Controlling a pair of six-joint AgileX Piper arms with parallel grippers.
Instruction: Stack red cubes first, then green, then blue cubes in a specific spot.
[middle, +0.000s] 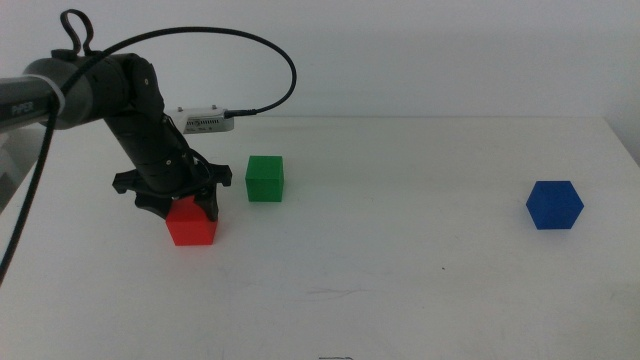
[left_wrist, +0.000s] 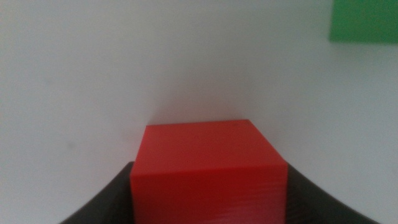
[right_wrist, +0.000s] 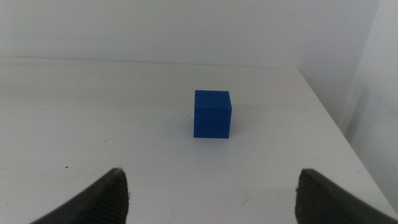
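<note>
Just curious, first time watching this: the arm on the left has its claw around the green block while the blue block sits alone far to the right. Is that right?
Not quite. The left gripper is around the red block, as the middle view shows. The green block stands free beside it. The blue block does sit alone far right.

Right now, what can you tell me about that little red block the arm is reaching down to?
The red cube is a small, plain, matte block of bright red with crisp edges, the same size as the green and blue ones. It sits flat on the white table, left of the green cube. The left gripper is lowered over it, a dark jaw close against each side in the left wrist view; whether they grip it firmly yet is not clear.
</note>
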